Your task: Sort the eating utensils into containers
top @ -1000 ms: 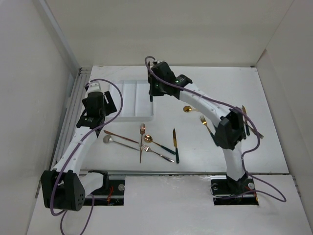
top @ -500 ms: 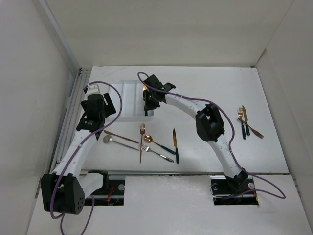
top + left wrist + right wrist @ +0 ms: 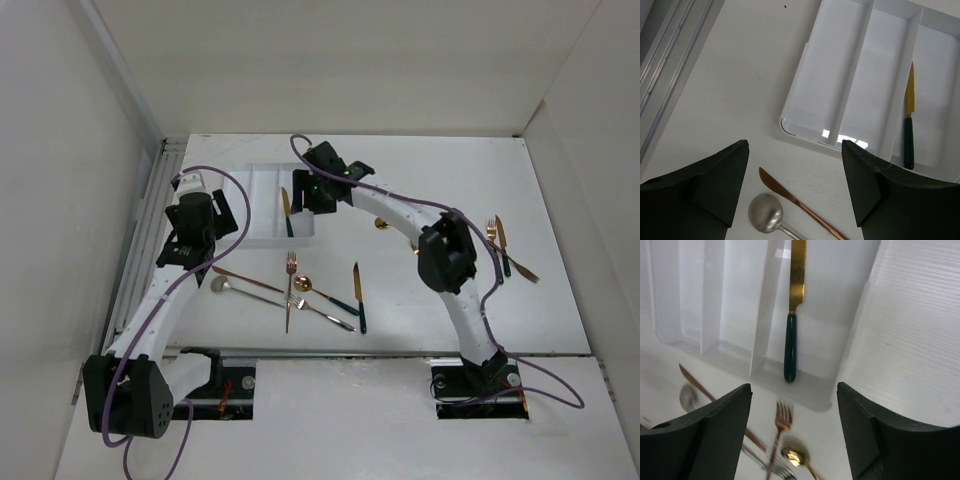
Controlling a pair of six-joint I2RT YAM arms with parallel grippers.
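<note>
The containers are one white three-compartment tray (image 3: 262, 238) (image 3: 799, 131) (image 3: 810, 396). In its right compartment lies a gold knife with a dark green handle (image 3: 287, 213) (image 3: 909, 131) (image 3: 790, 353), free of any finger. My right gripper (image 3: 308, 198) (image 3: 795, 432) hangs open just above the tray's near right end, nothing between its fingers. My left gripper (image 3: 184, 243) (image 3: 795, 192) is open too, over the table left of the tray's near corner. Below it lie a copper knife (image 3: 790, 197) (image 3: 245, 280) and a silver spoon (image 3: 765, 215) (image 3: 220, 285).
More utensils lie in front of the tray: a copper fork (image 3: 291, 268) (image 3: 781, 421), a gold spoon (image 3: 304, 284) (image 3: 796, 455), a green-handled knife (image 3: 357, 292), a silver fork (image 3: 322, 313). Further right are another gold spoon (image 3: 383, 223) and a fork and knife (image 3: 498, 240).
My right gripper has opened and let go of the green-handled knife, which now lies in the tray's right compartment; the gripper has drawn back a little. The left arm has barely moved.
</note>
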